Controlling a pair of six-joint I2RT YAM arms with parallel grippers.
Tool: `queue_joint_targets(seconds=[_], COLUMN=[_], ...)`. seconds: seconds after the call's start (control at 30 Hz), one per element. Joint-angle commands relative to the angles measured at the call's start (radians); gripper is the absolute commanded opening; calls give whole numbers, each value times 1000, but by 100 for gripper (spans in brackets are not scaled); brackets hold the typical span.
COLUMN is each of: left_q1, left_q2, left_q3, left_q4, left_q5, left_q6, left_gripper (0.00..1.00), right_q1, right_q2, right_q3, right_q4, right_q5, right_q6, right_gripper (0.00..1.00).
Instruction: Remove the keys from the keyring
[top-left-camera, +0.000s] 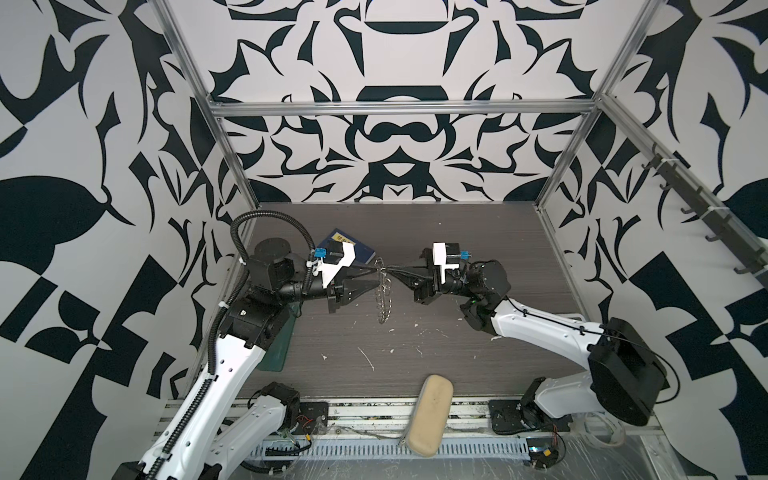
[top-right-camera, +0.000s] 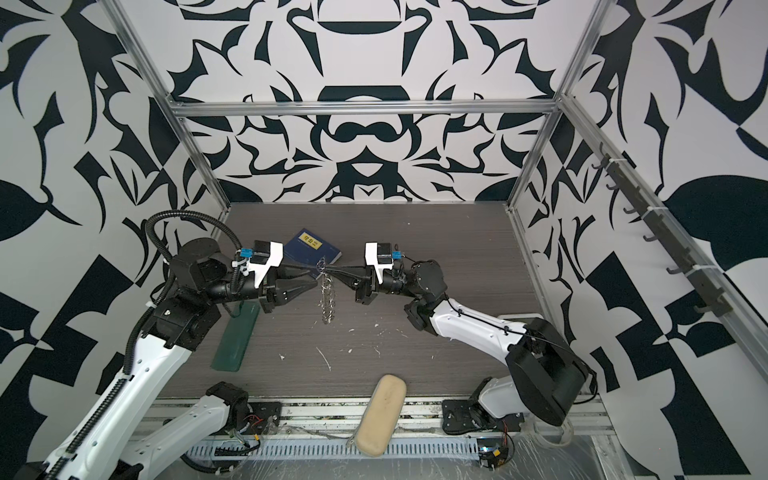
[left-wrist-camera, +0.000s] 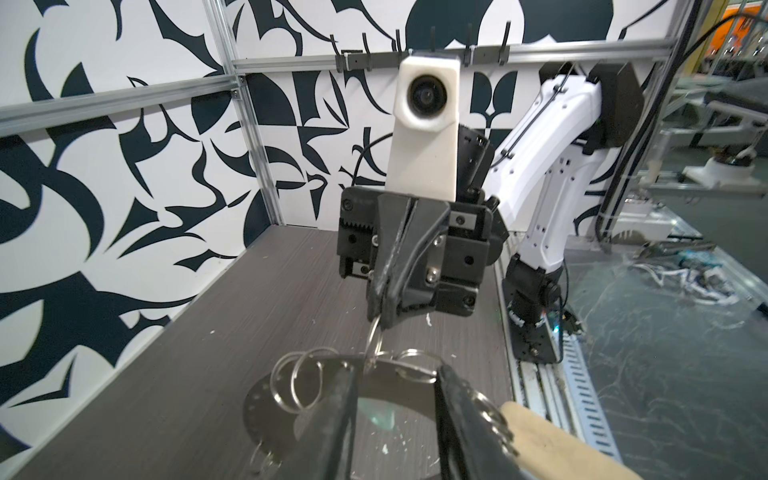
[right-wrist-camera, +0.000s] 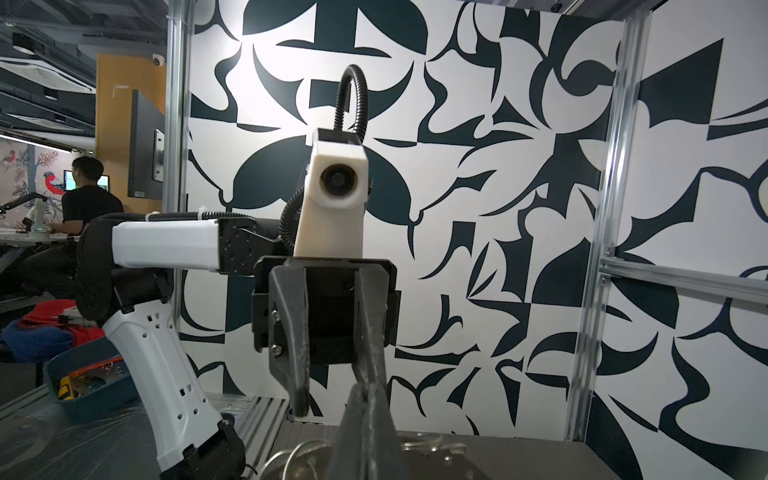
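Observation:
The keyring (top-left-camera: 384, 293) hangs edge-on in the air between my two grippers in both top views. It is a flat grey metal ring with several small wire split rings on its rim (left-wrist-camera: 266, 409). My right gripper (left-wrist-camera: 380, 319) is shut on one split ring (left-wrist-camera: 376, 338) at the ring's upper edge. My left gripper (left-wrist-camera: 395, 370) is open, its fingers (left-wrist-camera: 345, 419) straddling the rim, with nothing pinched between them. A blurred pale mint-green tag (left-wrist-camera: 378, 412) shows through the centre hole. No silver key blade can be made out.
A blue book (top-left-camera: 355, 249) lies behind the left gripper on the dark wood table (top-left-camera: 478, 249). A dark green flat case (top-right-camera: 235, 336) lies at the left under the left arm. A beige pouch (top-left-camera: 428, 409) overhangs the front edge. White specks (top-left-camera: 368, 357) dot the table.

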Motion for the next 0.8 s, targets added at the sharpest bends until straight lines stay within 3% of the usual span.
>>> queue_joint_targets(seconds=[0.0, 0.3, 0.77], left_q1=[12, 20, 23], left_q2=[0, 30, 53], left_q3=[-13, -23, -17], left_q4=[122, 192, 206], left_q5=[58, 74, 85], left_q6=[-91, -136, -147], left_gripper=[30, 25, 26], right_q1=[-2, 0, 2], right_q2=[-13, -23, -27], right_q3=[33, 48, 84], right_q4=[130, 130, 130], right_q5=[27, 31, 30], right_q6=[43, 49, 71], right_gripper=[0, 0, 0])
